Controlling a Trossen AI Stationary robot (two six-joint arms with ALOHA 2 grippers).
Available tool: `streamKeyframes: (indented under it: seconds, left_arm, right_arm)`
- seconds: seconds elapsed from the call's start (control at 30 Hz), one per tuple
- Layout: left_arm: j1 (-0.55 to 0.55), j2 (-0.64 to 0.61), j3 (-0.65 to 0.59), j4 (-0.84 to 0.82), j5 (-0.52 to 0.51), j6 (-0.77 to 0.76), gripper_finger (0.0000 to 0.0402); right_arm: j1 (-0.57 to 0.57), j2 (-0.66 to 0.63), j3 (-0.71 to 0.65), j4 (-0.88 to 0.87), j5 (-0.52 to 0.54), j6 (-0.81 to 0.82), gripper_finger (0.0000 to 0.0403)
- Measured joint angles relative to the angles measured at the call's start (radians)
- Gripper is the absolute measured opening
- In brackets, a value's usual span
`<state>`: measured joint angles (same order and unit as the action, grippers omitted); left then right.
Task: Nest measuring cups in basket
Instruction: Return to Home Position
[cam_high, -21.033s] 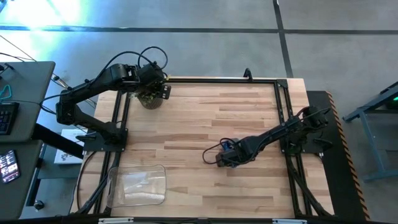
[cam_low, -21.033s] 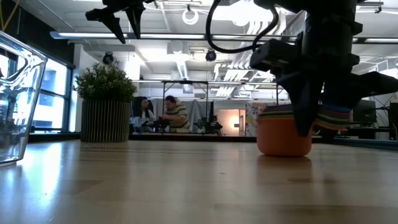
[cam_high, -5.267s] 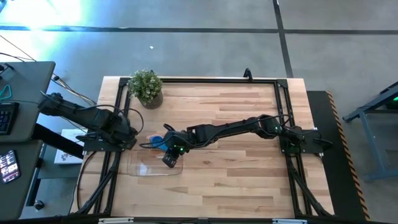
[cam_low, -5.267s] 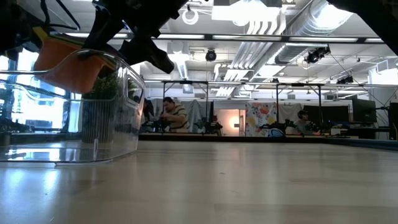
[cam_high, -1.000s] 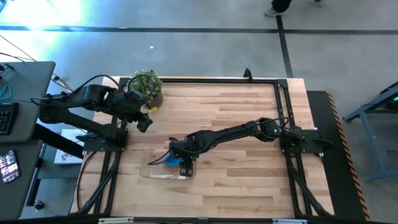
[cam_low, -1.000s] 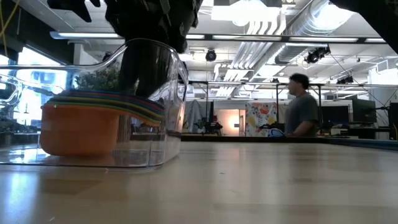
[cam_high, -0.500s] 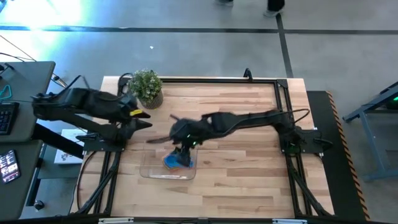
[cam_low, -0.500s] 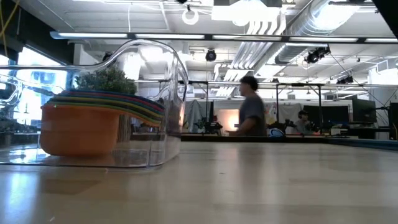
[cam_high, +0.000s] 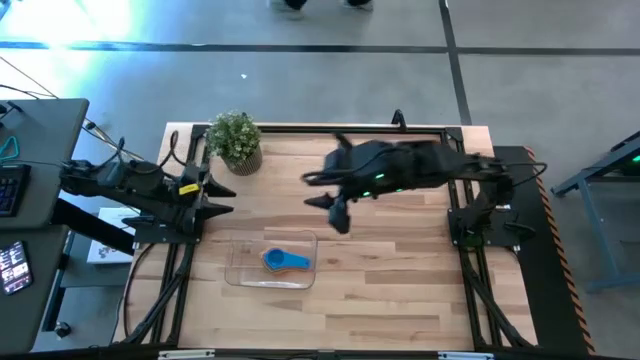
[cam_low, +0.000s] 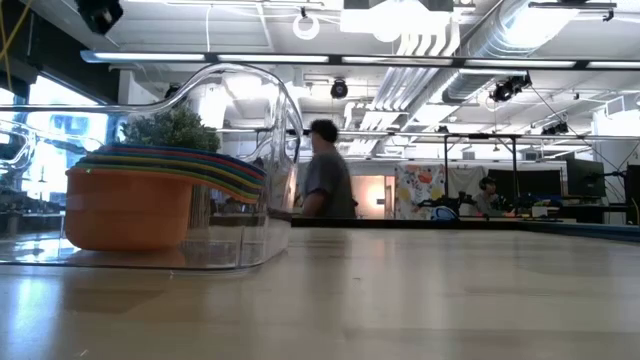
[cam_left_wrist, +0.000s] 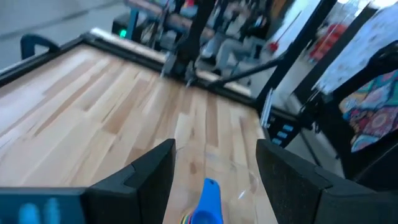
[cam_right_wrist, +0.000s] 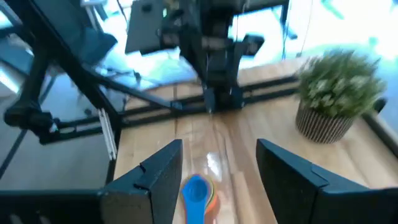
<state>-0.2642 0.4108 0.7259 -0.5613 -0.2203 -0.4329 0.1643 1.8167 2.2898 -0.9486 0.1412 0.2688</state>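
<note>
Across the wooden surface (cam_high: 400, 250), the clear bin (cam_high: 245, 272) is sitting at seven o'clock, holding the nested measuring cups (cam_high: 283, 261), blue on top. The left pincer (cam_high: 222, 198) is hovering released at nine o'clock, and the right pincer (cam_high: 338, 215) is hanging released near centre.

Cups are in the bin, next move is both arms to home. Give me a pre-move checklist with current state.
1. The nested stack of plastic measuring cups sits inside the clear rectangular plastic basket: ok, orange lowest, blue on top.
2. Stack upright on the basket floor: ok.
3. The right gripper is open and empty, off to the side of the basket: ok.
4. The left gripper is open and empty, at the left edge of the wooden table: ok.
5. The small potted green plant is upright, apart from both arms: ok.
6. Every cup fully seated in the one below: cannot tell.
</note>
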Motion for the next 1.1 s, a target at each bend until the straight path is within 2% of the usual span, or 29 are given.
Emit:
streamKeyframes:
  seconds: [0.23,0.5,0.67,0.9,1.0,1.1]
  left_arm:
    - [0.0,-0.223,-0.231,0.192,0.003,0.025,0.0216]
    - [0.0,-0.406,-0.402,0.236,0.014,0.125,0.0216]
    - [0.0,-0.402,-0.477,0.312,-0.037,0.151,0.0216]
    - [0.002,-0.406,-0.56,0.318,-0.115,0.054,0.0216]
    - [0.002,-0.406,-0.585,0.322,-0.167,0.008,0.0216]
    - [0.002,-0.405,-0.607,0.315,-0.212,-0.04,0.0216]
  right_arm:
    - [0.016,-0.13,0.0,-0.086,0.114,-0.007,0.0197]
    - [0.096,-0.245,0.0,-0.226,0.168,0.018,0.0197]
    - [0.159,-0.334,0.0,-0.281,0.277,0.011,0.0197]
    - [0.251,-0.482,-0.016,-0.392,0.422,-0.025,0.0197]
    - [0.289,-0.579,-0.101,-0.407,0.47,-0.031,0.0197]
    - [0.321,-0.703,-0.258,-0.378,0.488,-0.016,0.0197]
